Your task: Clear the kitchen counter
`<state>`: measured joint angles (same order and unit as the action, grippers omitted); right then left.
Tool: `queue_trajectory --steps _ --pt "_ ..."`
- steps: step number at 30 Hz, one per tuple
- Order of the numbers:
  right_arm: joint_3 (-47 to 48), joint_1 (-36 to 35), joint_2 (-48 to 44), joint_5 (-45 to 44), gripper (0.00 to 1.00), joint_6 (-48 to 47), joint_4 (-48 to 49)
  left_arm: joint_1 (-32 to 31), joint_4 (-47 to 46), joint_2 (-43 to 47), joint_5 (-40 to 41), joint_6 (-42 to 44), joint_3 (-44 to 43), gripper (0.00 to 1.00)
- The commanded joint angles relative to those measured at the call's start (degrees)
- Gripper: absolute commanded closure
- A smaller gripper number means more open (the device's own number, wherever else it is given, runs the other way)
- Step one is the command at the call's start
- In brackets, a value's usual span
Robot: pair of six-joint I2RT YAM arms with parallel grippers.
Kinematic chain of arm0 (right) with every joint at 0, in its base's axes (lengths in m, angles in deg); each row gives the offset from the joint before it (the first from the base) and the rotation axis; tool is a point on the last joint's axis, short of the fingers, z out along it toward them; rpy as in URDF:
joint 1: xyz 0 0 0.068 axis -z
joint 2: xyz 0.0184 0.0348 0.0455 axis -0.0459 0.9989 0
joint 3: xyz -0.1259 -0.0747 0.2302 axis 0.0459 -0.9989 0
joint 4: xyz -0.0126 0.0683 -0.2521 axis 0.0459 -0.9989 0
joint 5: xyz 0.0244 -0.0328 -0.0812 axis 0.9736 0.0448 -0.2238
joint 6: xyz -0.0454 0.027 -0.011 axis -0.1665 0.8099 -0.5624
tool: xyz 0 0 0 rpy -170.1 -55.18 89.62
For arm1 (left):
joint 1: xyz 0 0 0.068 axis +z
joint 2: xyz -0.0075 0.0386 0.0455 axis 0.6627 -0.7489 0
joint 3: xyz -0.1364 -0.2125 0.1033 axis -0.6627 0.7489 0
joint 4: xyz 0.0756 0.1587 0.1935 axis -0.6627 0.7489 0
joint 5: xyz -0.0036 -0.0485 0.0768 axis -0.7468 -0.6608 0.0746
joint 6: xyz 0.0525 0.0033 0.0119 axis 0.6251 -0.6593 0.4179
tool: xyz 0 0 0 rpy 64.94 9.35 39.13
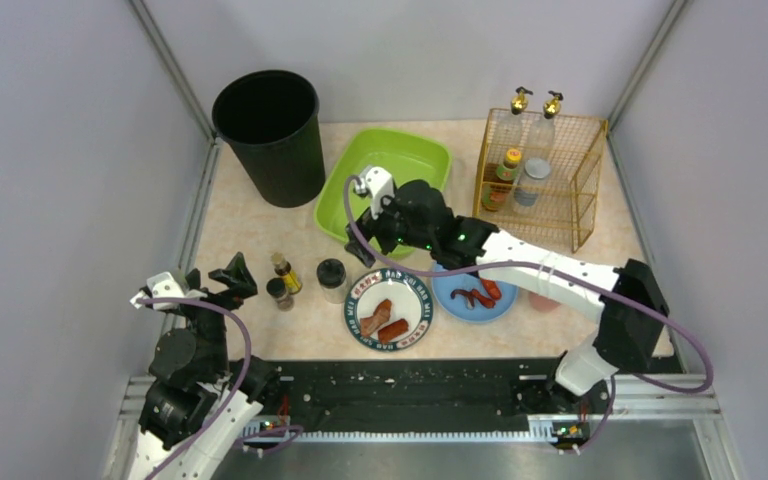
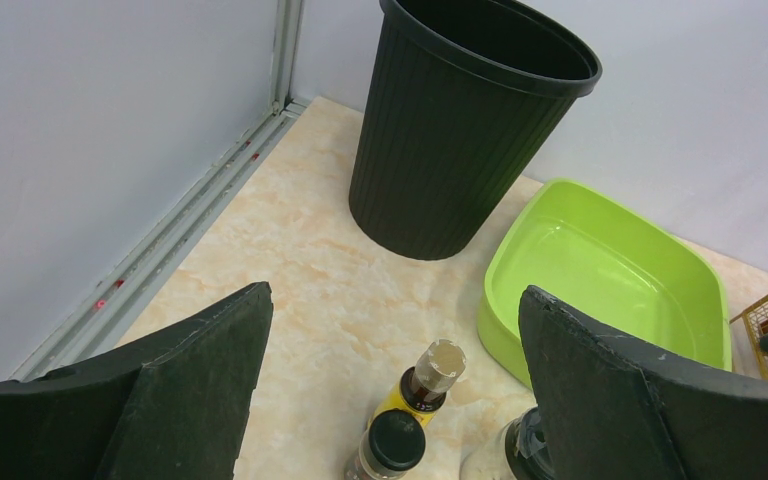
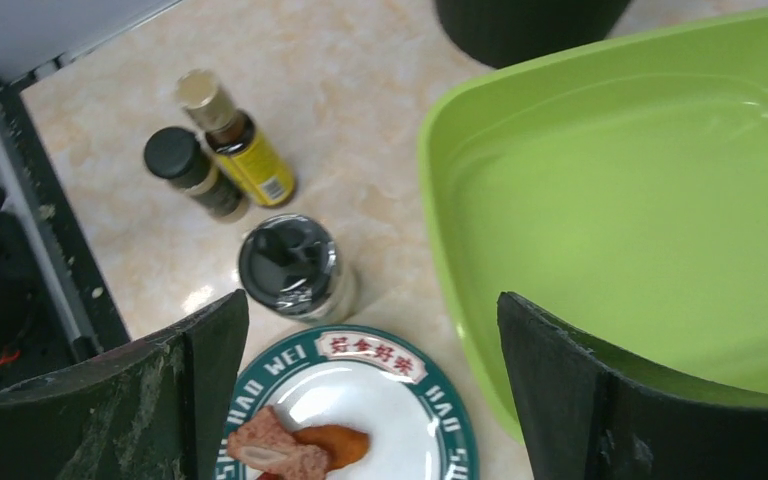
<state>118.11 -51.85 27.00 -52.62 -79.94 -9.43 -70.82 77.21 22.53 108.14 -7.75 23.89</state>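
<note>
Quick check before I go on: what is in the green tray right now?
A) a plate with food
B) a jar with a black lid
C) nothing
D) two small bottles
C: the green tray shows only its bare floor in both wrist views, with nothing lying in it.

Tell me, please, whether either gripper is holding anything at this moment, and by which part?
Nothing is held: the left gripper and the right gripper both stand open, with nothing between their fingers.
</note>
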Motion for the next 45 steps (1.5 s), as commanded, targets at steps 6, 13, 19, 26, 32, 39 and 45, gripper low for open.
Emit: queue_trajectory --steps 6,13,19,26,32,39,45 --pt "5.42 -4.81 7.31 7.80 0.01 3.13 3.68 -0.08 -2.06 6.95 0.28 0.69 -0.70 0.03" --pt "7.85 -7.73 11.75 7.24 0.01 3.02 2.34 -0.11 -1.84 6.91 0.48 0.60 -0.80 0.03" --pt "9.60 -8.75 15.49 4.50 0.01 2.89 1.22 -0.05 -1.76 6.90 0.41 0.51 -0.89 0.03" --pt "10.93 -9.46 18.97 0.92 0.01 2.18 0.13 -0.12 -1.68 6.91 0.28 0.51 -0.92 0.03" --pt "11.12 -9.43 21.16 0.51 0.01 2.73 0.27 -0.09 -1.59 6.91 0.27 0.49 -1.05 0.03" --pt "11.41 -9.76 22.71 0.56 0.01 3.36 0.30 -0.11 -1.48 6.91 0.30 0.42 -1.02 0.03" --pt "11.97 -9.89 23.99 -0.65 0.05 3.37 0.24 -0.12 -1.56 6.93 0.33 0.38 -1.08 0.03"
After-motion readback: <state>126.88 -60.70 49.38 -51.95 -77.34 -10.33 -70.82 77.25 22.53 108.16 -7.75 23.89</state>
